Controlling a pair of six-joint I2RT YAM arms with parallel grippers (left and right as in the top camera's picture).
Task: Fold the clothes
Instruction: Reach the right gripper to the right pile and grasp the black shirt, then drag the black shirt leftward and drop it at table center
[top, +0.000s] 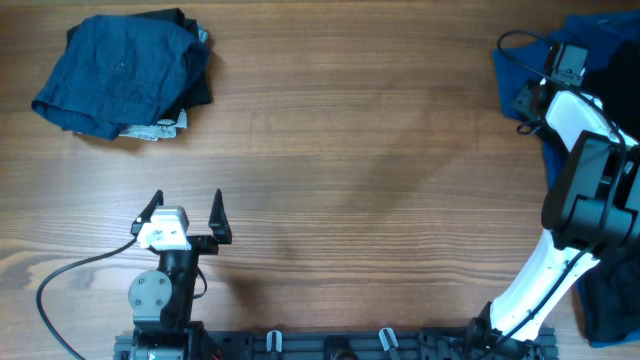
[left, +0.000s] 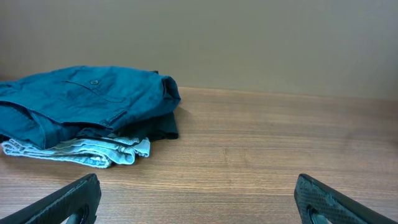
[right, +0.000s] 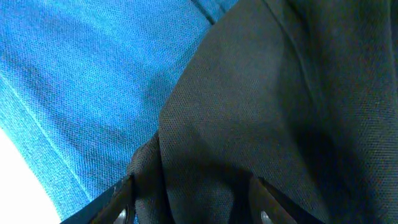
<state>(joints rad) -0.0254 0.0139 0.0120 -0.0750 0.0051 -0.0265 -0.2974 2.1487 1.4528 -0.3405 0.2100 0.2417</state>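
Black shirt (right: 261, 112) sits between the right claw's closing fingers, on blue garment (right: 81, 81).

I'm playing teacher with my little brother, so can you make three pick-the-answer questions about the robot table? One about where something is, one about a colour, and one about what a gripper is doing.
1. Where is the folded pile?
A) far left of the table
B) the middle
C) near right edge

2. What colour is the pile's top garment?
A) red
B) dark blue
C) yellow

3. What is the right gripper doing?
A) hanging over bare wood
B) clamping a cable
C) fingers either side of a bunched black garment

Answers:
1 A: the overhead view shows it in the far left corner.
2 B: dark blue cloth covers the pile.
3 C: black fabric bunches between the fingers, above a royal blue garment.
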